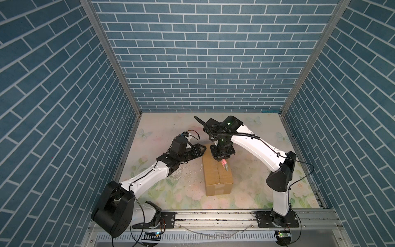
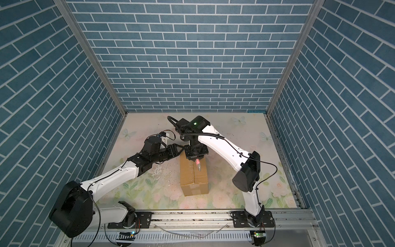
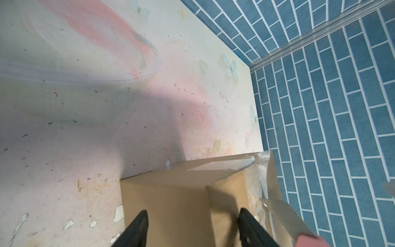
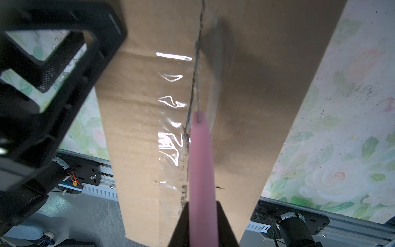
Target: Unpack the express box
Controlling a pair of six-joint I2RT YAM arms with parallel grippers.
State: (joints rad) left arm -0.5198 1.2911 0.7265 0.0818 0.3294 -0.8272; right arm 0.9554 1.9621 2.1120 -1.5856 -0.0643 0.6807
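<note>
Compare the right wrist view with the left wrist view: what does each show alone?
Only the right wrist view: the right tool's jaws. Only the left wrist view: the blue brick wall and a peeled flap of clear tape. Both: the pink knife, the express box and the floral table.

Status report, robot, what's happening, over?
Left gripper open at express box corner. Right gripper shut on pink knife, blade on taped seam. Flaps closed, nothing blocking.

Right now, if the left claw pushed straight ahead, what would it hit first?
Probably the express box: the open left gripper points at its far corner, seemingly almost touching.
</note>
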